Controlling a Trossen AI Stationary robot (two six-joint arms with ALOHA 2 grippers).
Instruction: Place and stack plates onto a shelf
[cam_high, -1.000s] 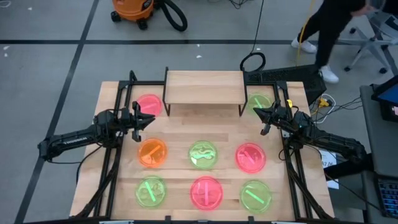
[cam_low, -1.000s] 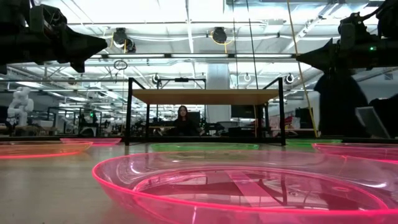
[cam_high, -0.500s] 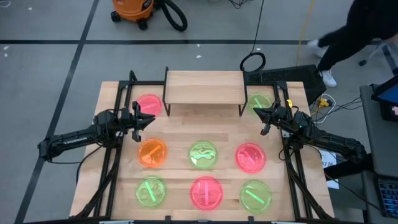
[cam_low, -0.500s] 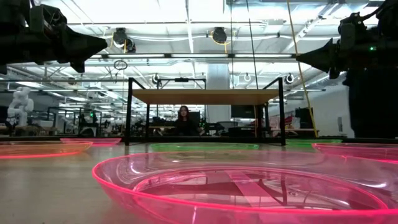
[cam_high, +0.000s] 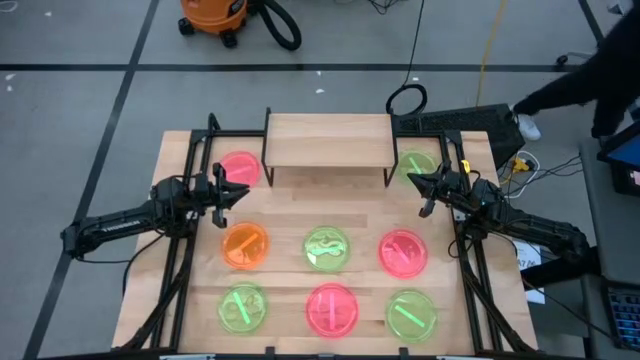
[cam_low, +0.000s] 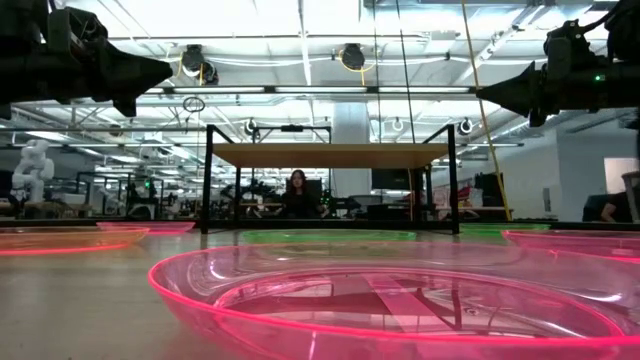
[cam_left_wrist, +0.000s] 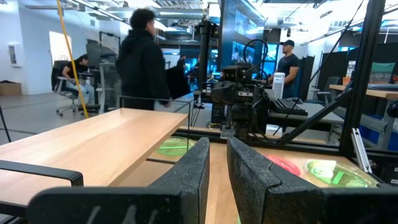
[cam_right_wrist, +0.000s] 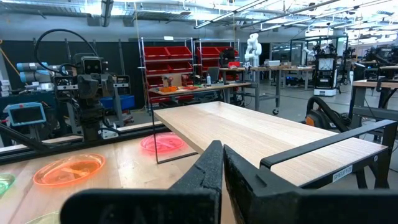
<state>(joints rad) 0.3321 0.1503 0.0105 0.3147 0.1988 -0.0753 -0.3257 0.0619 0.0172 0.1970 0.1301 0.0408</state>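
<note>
Plates of translucent neon plastic, eight in all, lie flat on the light wooden desk (cam_high: 290, 215), each apart from the others. Two sit at the far end: a pink-red plate (cam_high: 239, 168) just left of the shelf and a green plate (cam_high: 418, 166) just right of it. A middle row holds an orange plate (cam_high: 245, 245), a green plate (cam_high: 326, 248) and a pink-red plate (cam_high: 403, 252). The near row holds a green plate (cam_high: 242, 308), a pink-red plate (cam_high: 331, 309) and a green plate (cam_high: 410, 314); in the low view the near pink-red one fills the foreground.

The small rectangular light-wood shelf (cam_high: 328, 140) on thin black metal legs stands at the far middle of the desk, its top bare of plates.

The left gripper (cam_high: 238, 192) hangs above the desk's left side, between the far pink-red plate and the orange plate, pointing inward. Its jaws are a narrow gap apart in the left wrist view and hold nothing.

The right gripper (cam_high: 414, 180) hangs above the right side, beside the far green plate, also pointing inward. Its jaws are nearly closed, a thin slit between them, and hold nothing.

An orange shop vacuum (cam_high: 213, 16) stands on the floor beyond the desk, and a person in dark clothes (cam_high: 590, 85) is at the far right.
</note>
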